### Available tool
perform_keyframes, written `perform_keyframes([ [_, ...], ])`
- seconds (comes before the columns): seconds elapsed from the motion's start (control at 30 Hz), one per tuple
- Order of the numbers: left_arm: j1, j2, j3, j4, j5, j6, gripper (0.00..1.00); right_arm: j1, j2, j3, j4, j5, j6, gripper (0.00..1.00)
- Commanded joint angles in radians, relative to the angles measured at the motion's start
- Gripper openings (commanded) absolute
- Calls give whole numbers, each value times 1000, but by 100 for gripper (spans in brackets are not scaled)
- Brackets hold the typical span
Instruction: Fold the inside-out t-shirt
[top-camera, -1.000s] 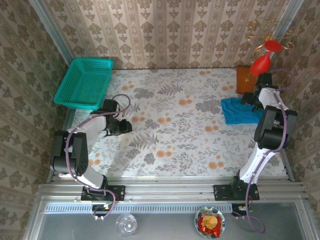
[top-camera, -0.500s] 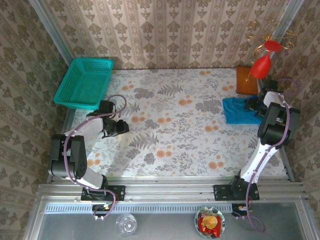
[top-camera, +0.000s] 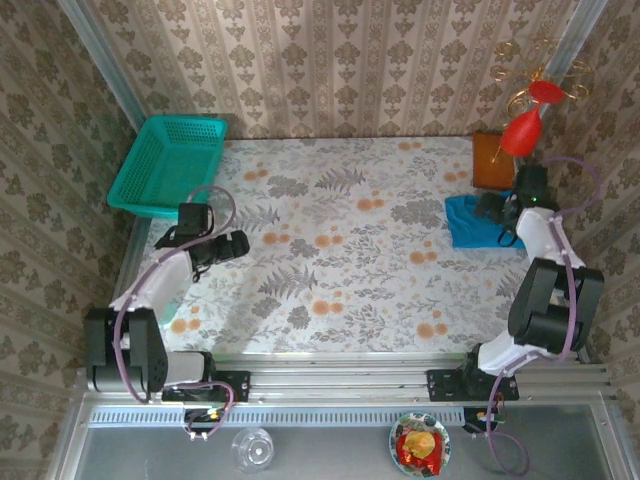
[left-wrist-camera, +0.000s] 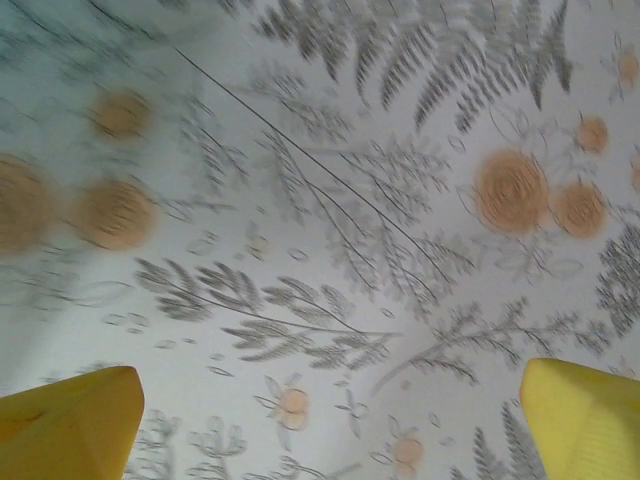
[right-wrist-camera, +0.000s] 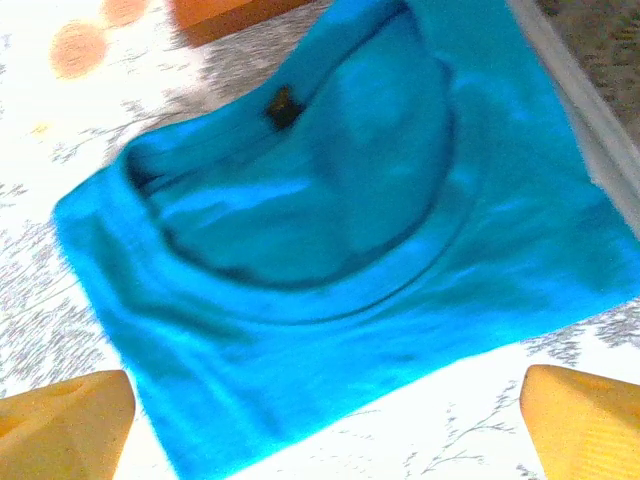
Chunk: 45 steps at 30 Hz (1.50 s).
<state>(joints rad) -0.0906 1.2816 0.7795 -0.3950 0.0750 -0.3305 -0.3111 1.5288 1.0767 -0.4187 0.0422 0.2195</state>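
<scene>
left gripper (top-camera: 236, 246) sits mid-left in the top view over bare floral counter (top-camera: 340, 270), jaws wide, nothing between them. right gripper (top-camera: 490, 207) is at the right side, also wide, yellow fingers (right-wrist-camera: 60, 420) either side of the blue t-shirt (right-wrist-camera: 330, 260), not clamping it. t-shirt is a compact bundle, collar up, at the counter's right edge. orange block (top-camera: 489, 160) sits just behind it, teal basket (top-camera: 168, 165) upper left.
</scene>
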Motion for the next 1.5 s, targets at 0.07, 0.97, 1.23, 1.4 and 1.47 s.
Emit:
perform_keyframes([
  [0.07, 4, -147, -91, 137, -286, 102, 98, 161, -131, -209, 254, 59, -52, 100],
  [0.97, 91, 285, -420, 1396, -34, 395, 100, 329, -4, -667, 1266, 74, -172, 100],
  [1.23, 78, 276, -386, 1310, -65, 405, 100, 330, -2, -670, 1272, 74, -173, 100],
  [1.4, 65, 275, -393, 1326, -82, 415, 100, 331, -2, -670, 1272, 74, -174, 100],
  [1.47, 65, 275, -393, 1324, -81, 415, 100, 331, 0, -669, 1271, 72, -175, 100],
])
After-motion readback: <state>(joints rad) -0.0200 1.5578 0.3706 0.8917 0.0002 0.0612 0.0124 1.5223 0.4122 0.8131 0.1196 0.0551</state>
